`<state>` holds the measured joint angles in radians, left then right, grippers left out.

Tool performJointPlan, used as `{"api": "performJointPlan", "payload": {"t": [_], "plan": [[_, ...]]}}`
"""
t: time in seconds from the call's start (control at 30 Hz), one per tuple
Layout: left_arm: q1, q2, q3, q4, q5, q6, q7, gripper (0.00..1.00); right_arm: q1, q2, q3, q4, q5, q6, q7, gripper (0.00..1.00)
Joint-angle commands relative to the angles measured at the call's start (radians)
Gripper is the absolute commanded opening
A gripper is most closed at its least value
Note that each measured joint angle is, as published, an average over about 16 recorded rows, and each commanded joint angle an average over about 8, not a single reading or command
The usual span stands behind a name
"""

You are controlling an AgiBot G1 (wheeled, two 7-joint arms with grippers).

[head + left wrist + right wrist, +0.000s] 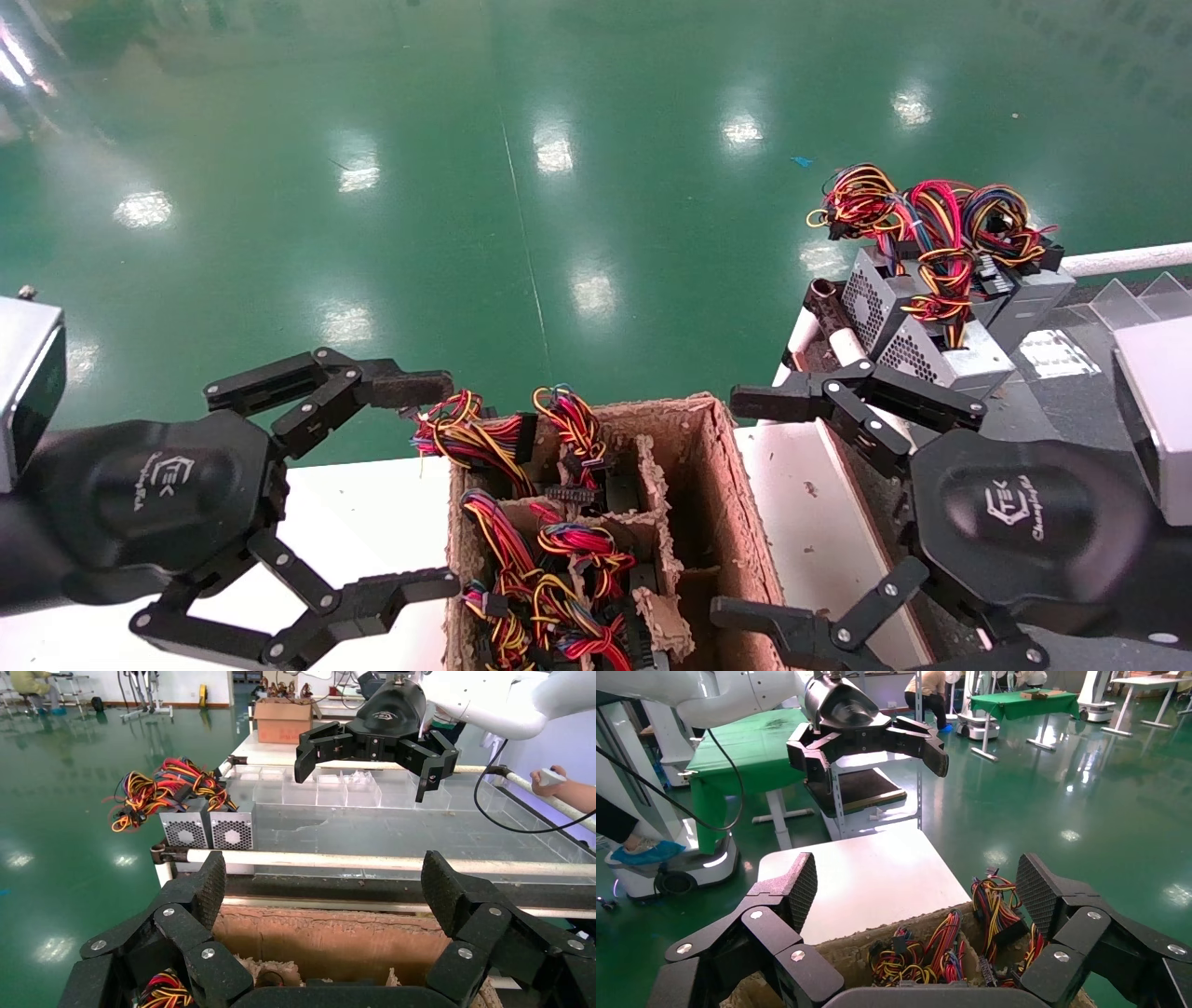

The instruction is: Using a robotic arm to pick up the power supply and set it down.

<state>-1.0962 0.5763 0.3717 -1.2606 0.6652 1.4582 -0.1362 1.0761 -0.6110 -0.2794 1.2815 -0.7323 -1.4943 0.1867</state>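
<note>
- The left hand (424,485) hovers with fingers spread wide above the white counter (363,513), just beside the cardboard box (717,485).
- The divided box holds bundles of red and yellow wires (549,578).
- The right hand (745,508) hangs spread and empty at the box's other side.
- Two power supplies (917,326), silver with perforated grilles, sit side by side on the conveyor (1052,373) beyond it, wires heaped on top.

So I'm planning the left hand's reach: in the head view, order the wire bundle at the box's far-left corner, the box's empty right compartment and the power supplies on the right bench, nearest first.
From the left hand:
1. Wire bundle, just beyond its fingertips at the cardboard box's far-left corner.
2. Empty compartment, along the box's right side.
3. Power supplies, far right on the bench, past the right hand.
</note>
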Motion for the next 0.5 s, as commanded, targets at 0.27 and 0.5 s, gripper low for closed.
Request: {"api": "performJointPlan", "payload": {"t": [0.27, 0.5], "plan": [[0.0, 0.0, 0.0, 0.0, 0.0, 0.0, 0.0, 0.0, 0.0, 0.0, 0.0, 0.0, 0.0, 0.0, 0.0, 1.0], [0.0, 0.0, 0.0, 0.0, 0.0, 0.0, 0.0, 0.0, 0.0, 0.0, 0.0, 0.0, 0.0, 0.0, 0.0, 1.0]]}}
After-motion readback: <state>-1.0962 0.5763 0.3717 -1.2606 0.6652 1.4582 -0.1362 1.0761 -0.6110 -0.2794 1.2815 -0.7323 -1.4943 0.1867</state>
